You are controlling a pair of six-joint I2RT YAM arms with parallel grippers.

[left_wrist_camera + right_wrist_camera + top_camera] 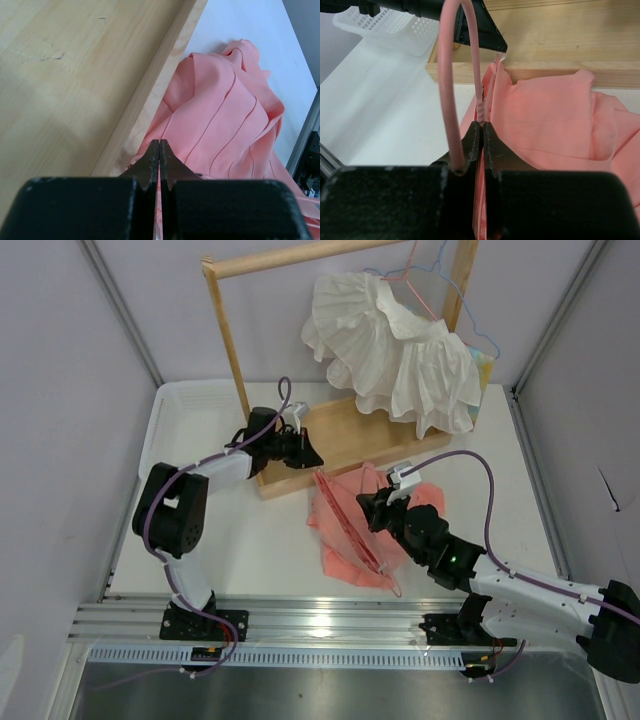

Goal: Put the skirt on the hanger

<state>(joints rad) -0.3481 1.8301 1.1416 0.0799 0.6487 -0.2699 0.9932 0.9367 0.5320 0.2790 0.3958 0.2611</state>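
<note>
The salmon-pink skirt [340, 552] lies crumpled on the white table in front of the wooden rack base; it also shows in the left wrist view [225, 115] and the right wrist view [550, 120]. The pale-pink wire hanger [345, 517] lies slantwise over it. My right gripper [368, 508] is shut on the hanger's twisted neck [481, 107], with the hook [446, 75] looping up in front of it. My left gripper [312, 458] is shut on a raised corner of the skirt at the base's edge, with pink cloth between its fingertips [150, 160].
A wooden rack with a flat base [340, 435] stands at the back. A white ruffled garment [400, 350] hangs from it on a pink hanger [482, 337]. A white mesh basket [190, 405] sits at the back left.
</note>
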